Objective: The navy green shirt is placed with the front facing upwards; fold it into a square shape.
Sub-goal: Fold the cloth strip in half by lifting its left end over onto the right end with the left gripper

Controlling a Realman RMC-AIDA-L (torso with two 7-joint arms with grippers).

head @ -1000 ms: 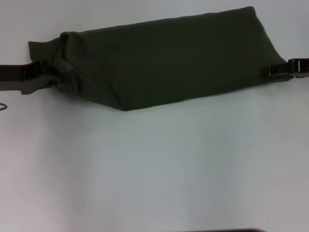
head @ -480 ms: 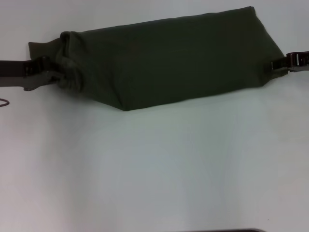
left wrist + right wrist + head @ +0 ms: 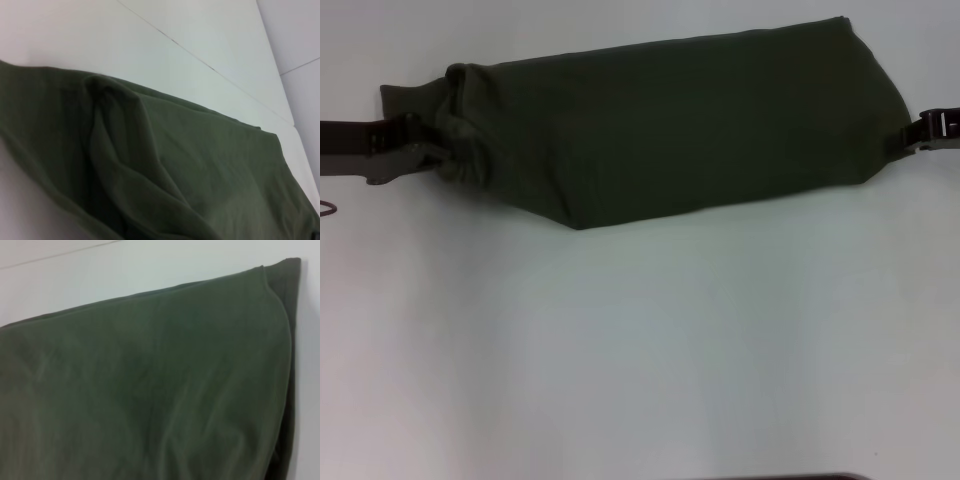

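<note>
Head view: folded navy green shirt [image 3: 660, 120] on table [image 3: 640, 350].

No readable text, label, brand, number or sign anywhere in the three views. Only plain dark green cloth showing on the navy green shirt [image 3: 670, 120], with no lettering or tag visible on its upturned surface. Nothing printed on the pale table [image 3: 640, 350] either.
</note>
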